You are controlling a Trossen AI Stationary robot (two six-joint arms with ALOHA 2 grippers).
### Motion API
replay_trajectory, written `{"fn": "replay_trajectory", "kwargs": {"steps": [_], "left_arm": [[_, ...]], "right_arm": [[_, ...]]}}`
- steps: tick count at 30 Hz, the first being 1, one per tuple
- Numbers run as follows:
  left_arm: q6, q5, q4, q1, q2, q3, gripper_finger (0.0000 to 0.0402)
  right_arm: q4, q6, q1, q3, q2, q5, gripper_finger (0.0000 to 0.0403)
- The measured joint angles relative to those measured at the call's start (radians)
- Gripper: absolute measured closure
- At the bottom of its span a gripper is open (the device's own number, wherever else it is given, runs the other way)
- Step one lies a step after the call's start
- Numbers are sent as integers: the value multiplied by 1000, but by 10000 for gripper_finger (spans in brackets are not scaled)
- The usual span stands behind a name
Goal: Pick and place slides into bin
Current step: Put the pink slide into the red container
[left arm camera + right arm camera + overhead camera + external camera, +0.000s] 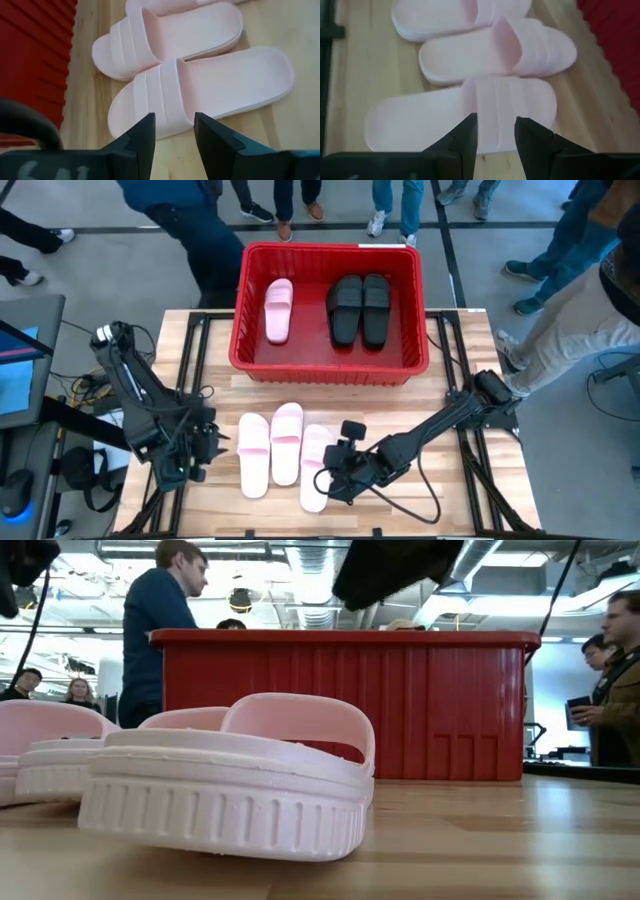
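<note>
3 pale pink foam slide sandals point(285, 450) lie abreast on the wooden table point(470, 395); they look light and springy, best pinched across the wide strap. The right gripper point(335, 473) hovers at the nearest one, fingers apart, empty; the left gripper point(203, 445) waits beside, likewise parted. Beyond, the red ribbed plastic bin point(330, 370) holds 1 pink sandal point(278, 310) and 2 black sandals point(360, 308).

Three pink slides point(285, 453) lie side by side on the worktop point(470, 500), hemmed between the left hand point(207, 446) and the right hand point(335, 472) — both with fingers apart. A bare strip of wood separates them from the red bin point(330, 370). Inside the bin, open floor shows between the pink slide point(278, 310) and the black pair point(360, 310) — and along the front wall.
</note>
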Motion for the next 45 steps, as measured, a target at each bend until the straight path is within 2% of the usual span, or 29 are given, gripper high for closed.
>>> {"fn": "replay_trajectory", "kwargs": {"steps": [6, 13, 17, 21, 30, 40, 45], "left_arm": [[-17, -34, 28, 0, 75, -6, 276], [-55, -22, 96, 20, 83, -59, 276], [-3, -7, 108, 65, 99, -59, 276], [73, 15, 192, 103, 155, -59, 276], [142, 29, 268, 166, 243, -52, 276], [197, 18, 276, 180, 347, -6, 277], [166, -14, 250, 193, 378, -2, 277]], "right_arm": [[-28, 64, -6, -70, -83, 33, 285], [-2, 118, 2, -210, -247, 102, 285], [-19, 118, -2, -261, -323, 121, 285], [-54, 118, -12, -297, -401, 141, 285], [-61, 110, -11, -384, -585, 181, 285], [-80, 90, -11, -398, -640, 201, 285], [-86, 90, -11, -398, -640, 199, 285]]}}
